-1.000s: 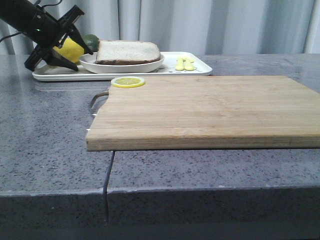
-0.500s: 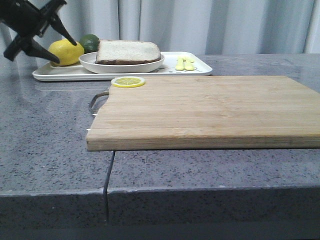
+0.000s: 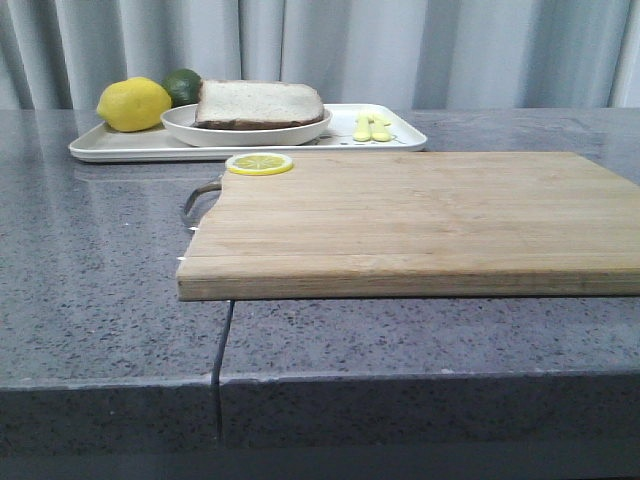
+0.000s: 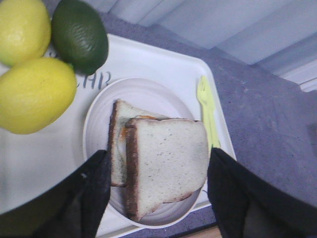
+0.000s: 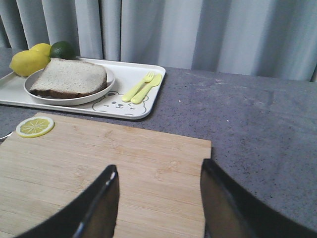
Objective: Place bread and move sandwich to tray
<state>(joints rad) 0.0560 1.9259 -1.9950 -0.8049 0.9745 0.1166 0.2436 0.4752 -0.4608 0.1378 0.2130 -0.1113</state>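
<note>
Sandwich lies on round plate on the tray, top slice offset, egg edge showing. Left claw part open, raised off to the left of it, empty. Right claw part open over cutting board, empty. Task looks complete.

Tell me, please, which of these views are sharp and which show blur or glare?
Front view: cutting board sharp, soft sheen on the tabletop. Left wrist view: sandwich fairly crisp, the claw fingers dark and blurred. Right wrist view: slightly soft overall, the tray evenly lit without harsh shadows.
</note>
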